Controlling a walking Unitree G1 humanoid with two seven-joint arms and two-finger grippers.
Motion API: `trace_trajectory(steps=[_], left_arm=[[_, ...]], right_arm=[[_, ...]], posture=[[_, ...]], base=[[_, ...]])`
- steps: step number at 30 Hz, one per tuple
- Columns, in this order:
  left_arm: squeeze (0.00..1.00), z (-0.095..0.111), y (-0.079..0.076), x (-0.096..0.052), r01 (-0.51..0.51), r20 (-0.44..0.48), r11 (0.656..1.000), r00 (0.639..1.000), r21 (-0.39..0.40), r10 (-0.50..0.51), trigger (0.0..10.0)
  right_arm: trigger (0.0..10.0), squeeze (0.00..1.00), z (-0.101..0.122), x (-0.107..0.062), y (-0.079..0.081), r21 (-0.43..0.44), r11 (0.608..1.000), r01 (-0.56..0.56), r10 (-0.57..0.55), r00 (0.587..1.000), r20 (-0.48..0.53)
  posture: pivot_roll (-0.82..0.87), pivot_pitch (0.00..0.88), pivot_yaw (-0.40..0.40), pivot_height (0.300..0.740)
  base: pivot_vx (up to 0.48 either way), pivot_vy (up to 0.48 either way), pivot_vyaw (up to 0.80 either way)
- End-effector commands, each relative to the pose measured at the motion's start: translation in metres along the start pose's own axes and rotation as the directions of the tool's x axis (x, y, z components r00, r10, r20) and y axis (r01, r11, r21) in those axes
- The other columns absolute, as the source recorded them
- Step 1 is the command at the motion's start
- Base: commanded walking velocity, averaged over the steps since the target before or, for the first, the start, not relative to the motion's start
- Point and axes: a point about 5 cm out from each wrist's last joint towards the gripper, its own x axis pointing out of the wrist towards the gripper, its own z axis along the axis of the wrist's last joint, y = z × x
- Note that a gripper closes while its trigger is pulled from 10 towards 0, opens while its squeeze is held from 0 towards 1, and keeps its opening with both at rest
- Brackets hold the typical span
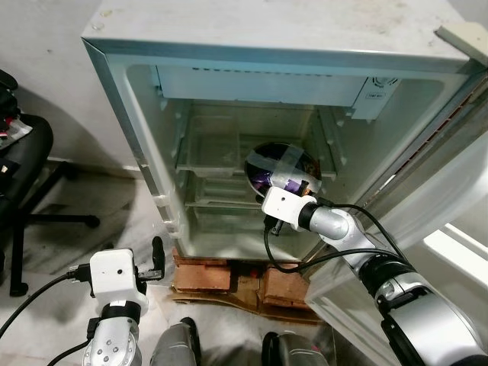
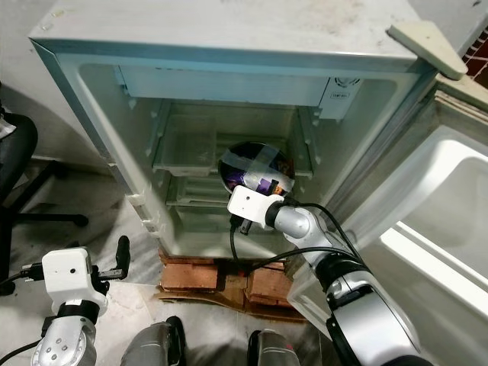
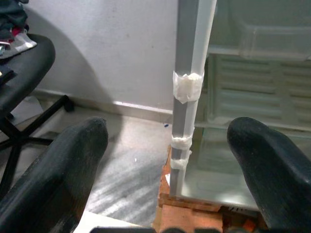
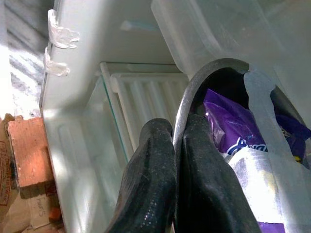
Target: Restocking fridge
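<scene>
- Your right gripper [image 4: 177, 160] is pinching the metal rim of a bowl [image 1: 278, 164], one black finger inside the rim and one outside, closed tight on the edge.
- You are holding the bowl inside the open fridge [image 1: 252, 99], at about the level of the middle shelves and toward the right half of the cabinet.
- The bowl is roughly upright, with its open mouth facing up; its long axis is running roughly left to right across the fridge opening.
- Strips of clear tape [image 1: 286, 158] are crossing the bowl's mouth, and a purple packet [image 4: 233, 121] is sitting inside behind them.
- Your right arm [image 1: 347, 232] is reaching forward and to the left from your right side, forearm nearly level, with the white wrist block just below the bowl.
- A clear plastic drawer [image 4: 214, 29] is sitting just beside the bowl's rim in the right wrist view; whether they are touching, you cannot tell.
- Your left gripper [image 3: 170, 145] is hanging low outside the fridge with its fingers spread wide apart and nothing between them, pointing at the taped front edge of the fridge's left wall.
- The fridge is resting on bricks [image 1: 202, 274] and cardboard.
- The fridge door [image 2: 435, 221] is standing open on your right.
- A black office chair [image 1: 27, 175] is standing on the floor well to the left.
</scene>
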Motion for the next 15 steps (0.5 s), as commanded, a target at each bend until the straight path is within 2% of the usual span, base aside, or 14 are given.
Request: trace_trajectory(steps=[1,8,12,14,15], left_arm=[[0.0,0.002,0.0,-0.003,-0.009,-0.004,1.0,1.0,0.012,0.009,10.0],[0.0,0.004,0.0,-0.01,-0.013,-0.015,1.0,1.0,0.016,0.013,10.0],[0.0,0.004,0.0,-0.015,-0.021,-0.026,1.0,0.999,0.013,0.022,10.0],[0.0,0.004,-0.001,-0.016,-0.022,-0.029,1.0,0.999,0.012,0.023,10.0],[0.0,0.005,-0.002,-0.017,-0.023,-0.032,1.0,0.999,0.011,0.023,10.0]], right_arm=[[10.0,0.0,0.008,0.005,-0.004,-0.022,1.0,-0.013,0.014,1.0,0.023],[10.0,0.0,0.026,0.022,-0.013,-0.068,0.997,-0.042,0.043,0.999,0.005],[10.0,0.0,0.026,0.025,-0.019,-0.087,0.995,-0.052,0.046,0.997,-0.062],[10.0,0.0,0.028,0.027,-0.024,-0.112,0.992,-0.054,0.045,0.996,-0.079],[10.0,0.0,0.031,0.027,-0.029,-0.16,0.985,-0.058,0.044,0.995,-0.094]], posture=[[0.1,0.254,-0.049,0.74],[0.12,0.283,-0.066,0.74],[0.13,0.299,-0.075,0.74],[0.13,0.302,-0.076,0.74],[0.13,0.313,-0.078,0.74]], base=[[0.0,0.0,0.0],[0.0,0.0,0.0],[0.0,0.0,0.0],[0.0,0.0,0.0],[0.0,0.0,0.0]])
